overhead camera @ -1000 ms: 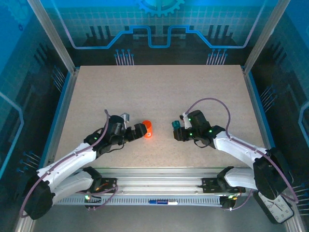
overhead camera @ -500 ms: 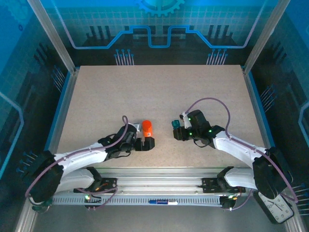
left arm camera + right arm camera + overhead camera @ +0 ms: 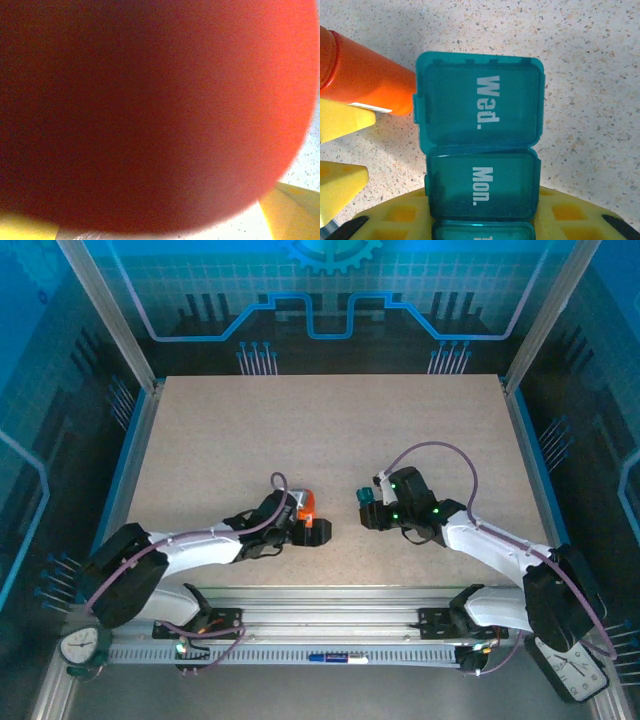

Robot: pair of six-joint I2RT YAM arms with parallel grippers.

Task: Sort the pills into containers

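The containers [image 3: 482,150], a dark-teal strip of joined cells with lids marked "Wed." and "Mon.", are held at their near end by my right gripper [image 3: 482,212], whose yellow pads [image 3: 570,212] are shut on them. In the top view the containers [image 3: 362,499] stick out left of the right gripper [image 3: 372,512]. An orange bottle [image 3: 305,507] stands just behind the fingers of my open left gripper [image 3: 308,519]. Up close, the bottle [image 3: 150,110] looms over the left gripper [image 3: 160,222]. No pills are in view.
The bottle [image 3: 367,82] stands well clear of the "Wed." end of the strip, and the left gripper's yellow fingertips [image 3: 340,122] sit just beside it. The speckled table [image 3: 330,430] stretches back to blue side rails [image 3: 125,465] and a metal frame.
My left gripper has swung from the bottle's left side round to its near side and pushed right, so its open fingers now sit just in front of the bottle. The right gripper and the strip have stayed put.
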